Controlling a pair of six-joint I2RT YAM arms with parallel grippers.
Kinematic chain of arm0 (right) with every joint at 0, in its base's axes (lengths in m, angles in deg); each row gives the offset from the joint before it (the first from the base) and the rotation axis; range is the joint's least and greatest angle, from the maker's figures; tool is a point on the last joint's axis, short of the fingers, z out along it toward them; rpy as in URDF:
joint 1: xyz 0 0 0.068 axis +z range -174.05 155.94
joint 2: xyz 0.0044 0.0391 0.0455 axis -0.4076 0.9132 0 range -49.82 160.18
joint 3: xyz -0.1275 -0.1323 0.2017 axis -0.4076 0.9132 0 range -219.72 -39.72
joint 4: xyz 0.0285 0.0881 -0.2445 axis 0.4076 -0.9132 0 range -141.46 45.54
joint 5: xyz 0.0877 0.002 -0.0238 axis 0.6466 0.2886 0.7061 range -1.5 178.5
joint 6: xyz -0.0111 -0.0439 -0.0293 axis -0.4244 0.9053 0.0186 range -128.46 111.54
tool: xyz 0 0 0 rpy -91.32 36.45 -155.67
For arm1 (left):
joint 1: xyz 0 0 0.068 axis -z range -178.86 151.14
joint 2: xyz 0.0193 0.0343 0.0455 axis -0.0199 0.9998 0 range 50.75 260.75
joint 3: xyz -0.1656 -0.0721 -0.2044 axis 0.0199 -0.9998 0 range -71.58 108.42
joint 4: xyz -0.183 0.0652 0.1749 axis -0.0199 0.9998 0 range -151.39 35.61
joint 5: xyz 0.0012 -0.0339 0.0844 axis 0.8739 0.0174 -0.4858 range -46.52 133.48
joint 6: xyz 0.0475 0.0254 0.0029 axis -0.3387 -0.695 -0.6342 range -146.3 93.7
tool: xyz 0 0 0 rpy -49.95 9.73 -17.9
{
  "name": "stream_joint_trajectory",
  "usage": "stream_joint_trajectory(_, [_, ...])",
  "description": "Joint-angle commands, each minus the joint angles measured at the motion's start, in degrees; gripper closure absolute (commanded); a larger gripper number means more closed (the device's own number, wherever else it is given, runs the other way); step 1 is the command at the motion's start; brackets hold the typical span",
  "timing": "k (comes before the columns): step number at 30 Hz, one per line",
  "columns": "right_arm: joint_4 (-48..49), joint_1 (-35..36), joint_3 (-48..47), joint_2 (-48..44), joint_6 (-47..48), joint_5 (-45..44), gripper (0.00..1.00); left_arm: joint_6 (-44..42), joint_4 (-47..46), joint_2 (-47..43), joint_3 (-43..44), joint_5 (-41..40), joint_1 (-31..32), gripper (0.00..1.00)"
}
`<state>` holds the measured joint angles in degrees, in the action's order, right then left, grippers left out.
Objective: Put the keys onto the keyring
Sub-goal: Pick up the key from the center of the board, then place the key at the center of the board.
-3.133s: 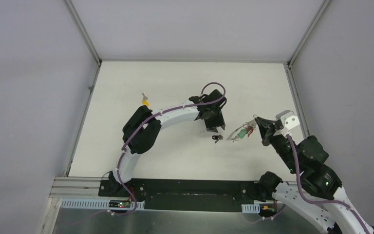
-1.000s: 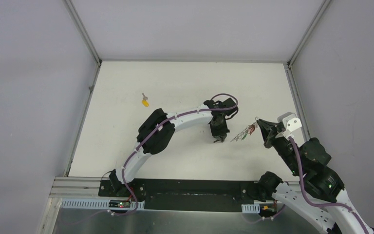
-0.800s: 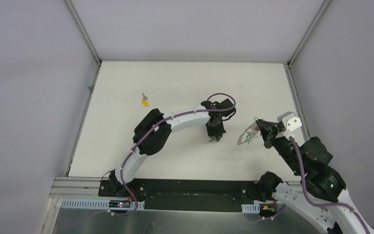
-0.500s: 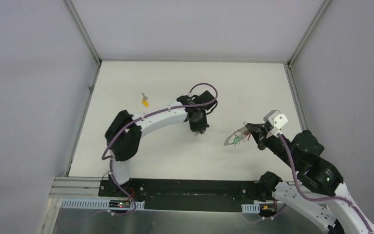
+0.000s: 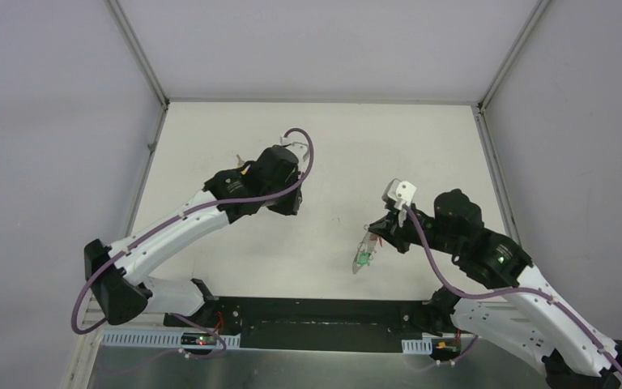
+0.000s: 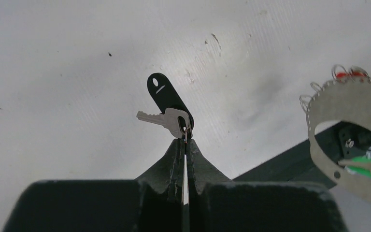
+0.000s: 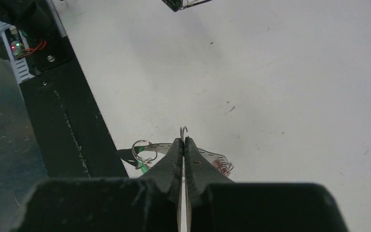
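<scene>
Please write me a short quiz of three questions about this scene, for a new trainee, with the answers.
1. True or false: the left tool is shut on the black-tagged key.
2. What does the right tool hold? A) the keyring B) a pen C) nothing
3. What colour is the tag seen at the keyring from above?
Key: 1 true; 2 A; 3 green.
</scene>
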<state>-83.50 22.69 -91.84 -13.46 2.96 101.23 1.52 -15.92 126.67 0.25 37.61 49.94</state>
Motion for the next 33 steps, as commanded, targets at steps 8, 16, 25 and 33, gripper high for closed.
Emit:
stream_joint_trajectory(8, [11.7, 0.0, 0.2, 9.8, -1.2, 17.5, 1.0, -42.1, -13.7, -17.2, -10.8, 28.0, 0.5, 1.0])
stream_joint_trajectory(16, [17.1, 0.0, 0.6, 13.1, -0.8, 24.0, 1.0, -55.6, -17.3, -23.5, -16.3, 35.0, 0.6, 1.0])
stream_joint_trajectory(25, [16.9, 0.1, 3.5, 12.1, -1.9, 20.3, 1.0, -58.9, -16.6, -17.6, -21.6, 27.8, 0.6, 1.0])
stream_joint_trajectory(33, [11.0, 0.0, 3.7, 4.2, -3.1, 6.2, 1.0, -50.7, -20.2, -2.2, -18.6, 20.9, 1.2, 1.0])
